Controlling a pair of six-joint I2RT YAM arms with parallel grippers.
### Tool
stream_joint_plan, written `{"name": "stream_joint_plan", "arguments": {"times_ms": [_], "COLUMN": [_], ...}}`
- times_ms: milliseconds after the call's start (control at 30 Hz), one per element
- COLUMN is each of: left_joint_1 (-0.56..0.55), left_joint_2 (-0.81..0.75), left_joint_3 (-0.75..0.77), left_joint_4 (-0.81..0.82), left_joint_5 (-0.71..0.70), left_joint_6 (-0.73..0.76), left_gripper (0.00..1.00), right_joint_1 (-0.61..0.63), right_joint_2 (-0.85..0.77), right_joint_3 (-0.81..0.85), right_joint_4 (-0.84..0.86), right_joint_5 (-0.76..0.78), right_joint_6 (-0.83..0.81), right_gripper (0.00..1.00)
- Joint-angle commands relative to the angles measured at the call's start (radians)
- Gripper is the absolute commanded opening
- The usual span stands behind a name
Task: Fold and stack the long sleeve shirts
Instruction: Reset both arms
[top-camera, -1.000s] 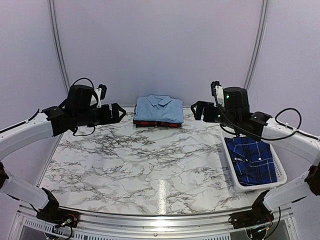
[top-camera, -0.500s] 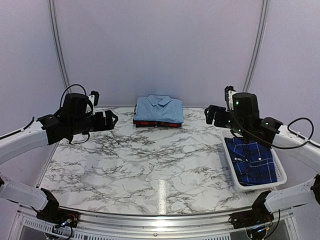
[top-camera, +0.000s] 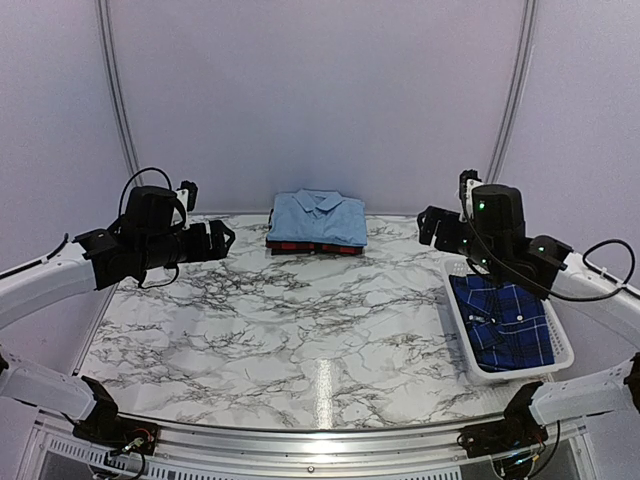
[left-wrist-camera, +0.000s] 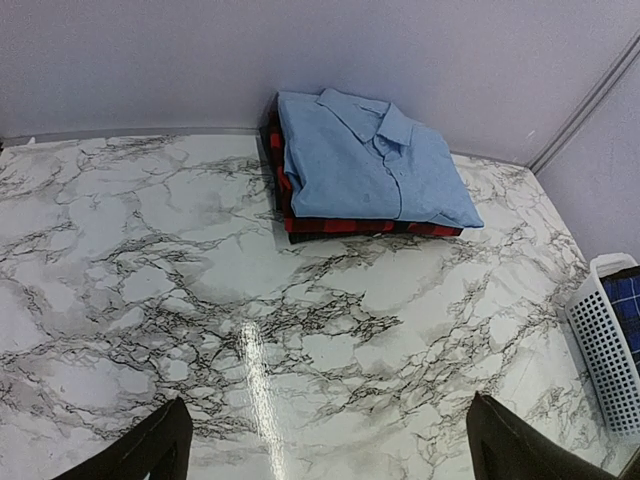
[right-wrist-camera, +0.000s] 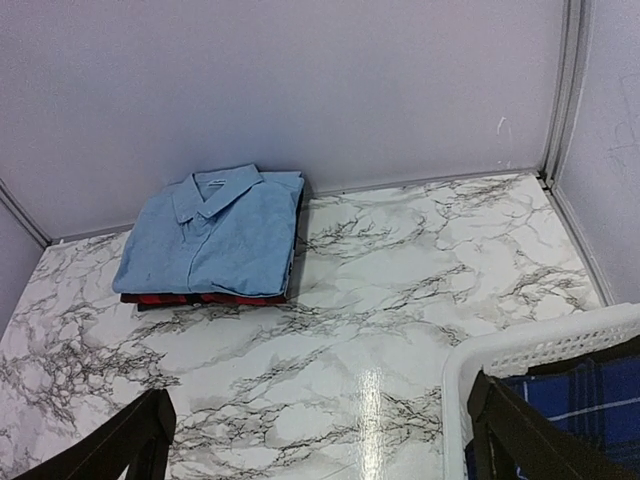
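Note:
A folded light blue shirt (top-camera: 318, 217) lies at the back centre of the table, stacked on a folded red-and-black check shirt (top-camera: 312, 246). A dark blue plaid shirt (top-camera: 510, 322) lies rumpled in a white basket (top-camera: 458, 300) at the right. My left gripper (top-camera: 222, 238) hovers open left of the stack, well apart from it. Over the basket's far end my right gripper (top-camera: 432, 225) is open too. The left wrist view shows the stack (left-wrist-camera: 370, 165) far beyond the open left gripper (left-wrist-camera: 326, 420). The right wrist view has the stack (right-wrist-camera: 215, 235), the plaid shirt (right-wrist-camera: 590, 400) and the empty right gripper (right-wrist-camera: 320, 400).
The marble-patterned table (top-camera: 300, 330) is walled by pale panels at the back and sides. The basket rim (right-wrist-camera: 520, 350) sits right beside my right finger. The basket (left-wrist-camera: 600, 340) shows at the right edge of the left wrist view.
Both arms have drawn outward from the stack: the left gripper moved left and a little lower, the right gripper moved right toward the basket. Both stayed open. The shirts have not moved.

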Motion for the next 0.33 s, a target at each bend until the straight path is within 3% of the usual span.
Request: {"name": "stream_joint_plan", "arguments": {"times_ms": [0,300], "left_joint_1": [-0.002,-0.002], "left_joint_2": [-0.026,-0.026], "left_joint_3": [0.003,0.008], "left_joint_4": [0.024,0.024], "left_joint_5": [-0.006,-0.010], "left_joint_6": [0.013,0.020], "left_gripper": [0.99,0.99], "right_joint_1": [0.006,0.005], "right_joint_2": [-0.016,-0.019], "right_joint_3": [-0.005,-0.005], "right_joint_4": [-0.008,-0.008], "right_joint_5": [0.021,0.020], "right_joint_6": [-0.009,-0.016], "right_gripper": [0.98,0.99]}}
